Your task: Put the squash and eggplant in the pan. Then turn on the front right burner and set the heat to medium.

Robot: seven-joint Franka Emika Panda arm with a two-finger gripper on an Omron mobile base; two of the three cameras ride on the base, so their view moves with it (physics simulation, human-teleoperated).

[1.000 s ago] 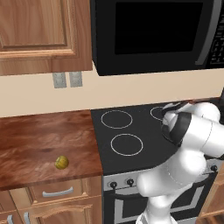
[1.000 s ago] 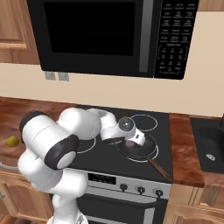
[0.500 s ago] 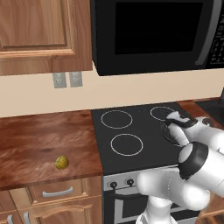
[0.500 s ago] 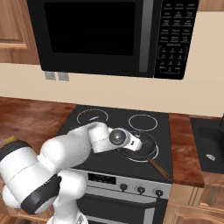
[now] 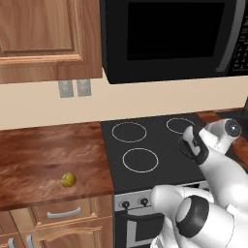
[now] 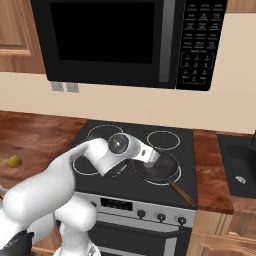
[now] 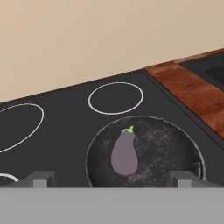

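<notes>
The eggplant [image 7: 124, 153] lies purple and glossy inside the dark pan [image 7: 183, 144], stem pointing away from the hand. My gripper [image 7: 113, 180] hangs open just above the pan's near rim, with nothing between its fingertips [image 7: 41, 178]. From the right base view the gripper [image 6: 151, 160] sits over the left part of the pan [image 6: 165, 170], whose brown handle [image 6: 182, 193] points to the front right. The pan rests on the front right burner [image 6: 156, 182]. The squash [image 5: 68, 179] lies far off on the wooden counter [image 5: 38, 155], also visible as the squash [image 6: 13, 161]. In the left base view the gripper [image 5: 190, 145] is at the cooktop's right.
Other white burner rings [image 7: 116, 97] mark the black cooktop [image 5: 145, 140]. Knobs [image 6: 161, 216] line the stove's front panel. A microwave [image 6: 125, 40] hangs overhead. A dark sink [image 6: 240, 170] lies right of the stove, past a strip of wooden counter [image 6: 207, 165].
The arm's elbow has sunk low and forward over the stove front. The hand stays over the pan with its jaws open. The squash has not moved.
</notes>
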